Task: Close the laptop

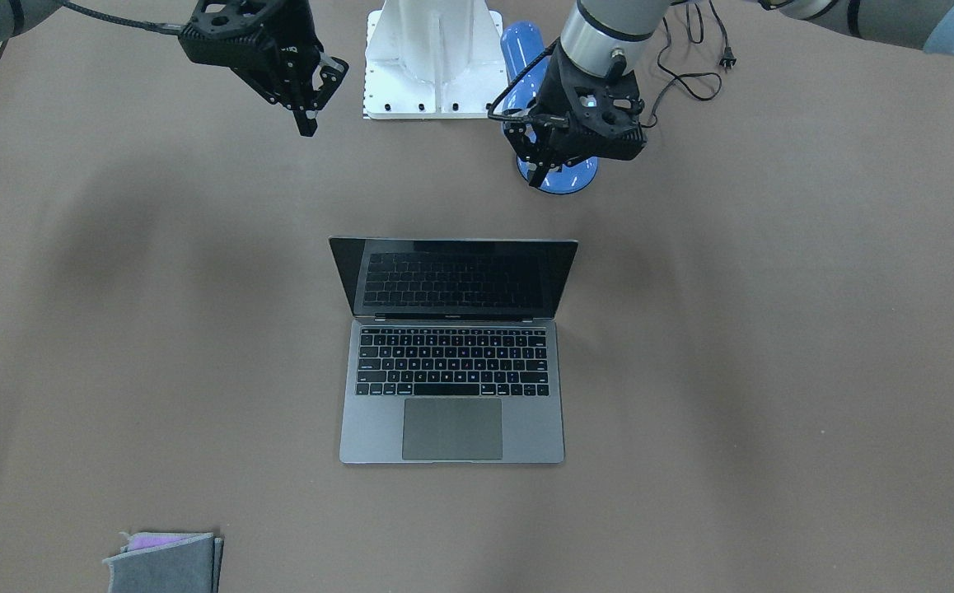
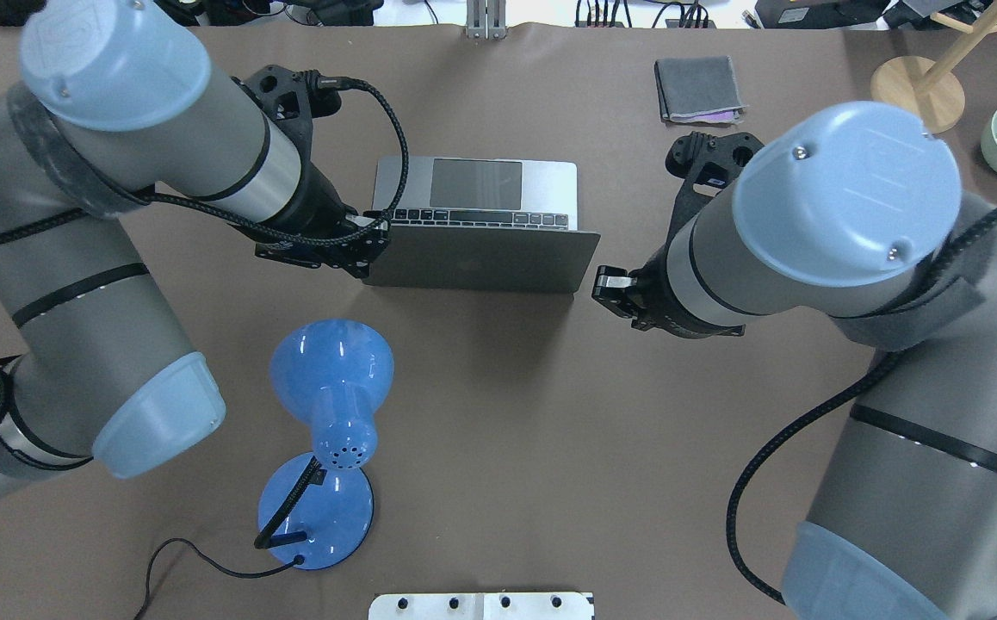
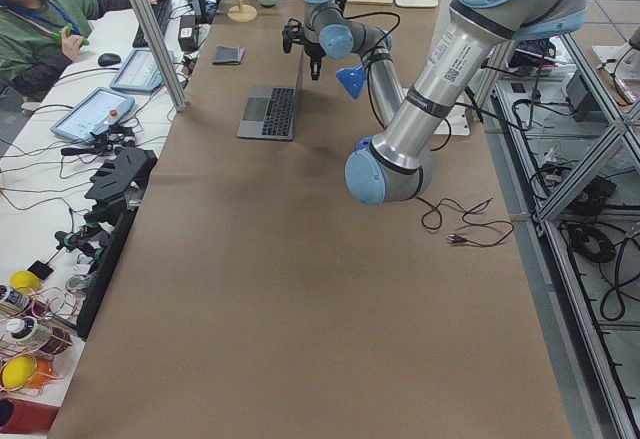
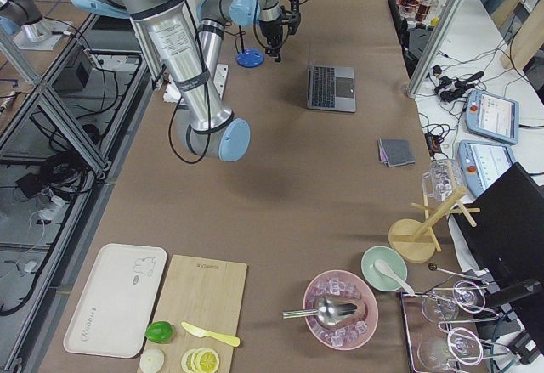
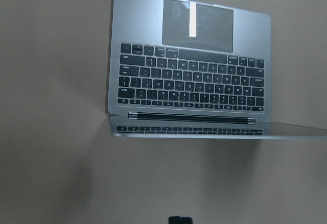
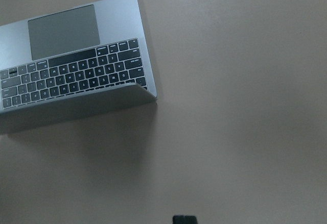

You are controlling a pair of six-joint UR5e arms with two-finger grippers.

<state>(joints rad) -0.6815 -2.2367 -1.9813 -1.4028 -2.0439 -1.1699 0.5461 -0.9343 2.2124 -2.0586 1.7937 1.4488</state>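
On inspection the laptop point(image 1: 452, 375) stood open near the middle of the table point(image 1: 773, 371), base flat, keyboard and trackpad toward the operators' side and the back of the lid toward the robot. The lid was raised and tilted back a little, and its dark screen mirrored the keys. In the front-facing view the right gripper point(image 1: 306, 123) hung above the table at 11 o'clock from the laptop, and the left gripper point(image 1: 536, 177) at 1 o'clock. Both were on the robot's side of the lid and neither touched the laptop. Each claw was narrow, its fingers drawn together to a single tip and holding nothing; each wrist camera showed only a small dark tip at 6 o'clock in its frame. The left wrist camera looked down over the lid's top edge onto the whole keyboard. The right wrist camera showed one side of the base at 10 o'clock in its frame. A blue lamp point(image 1: 563, 177) stood just behind the left gripper, its cord trailing toward 1 o'clock. A grey pouch point(image 1: 166, 564) lay at 7 o'clock from the laptop, well apart, at the table's edge
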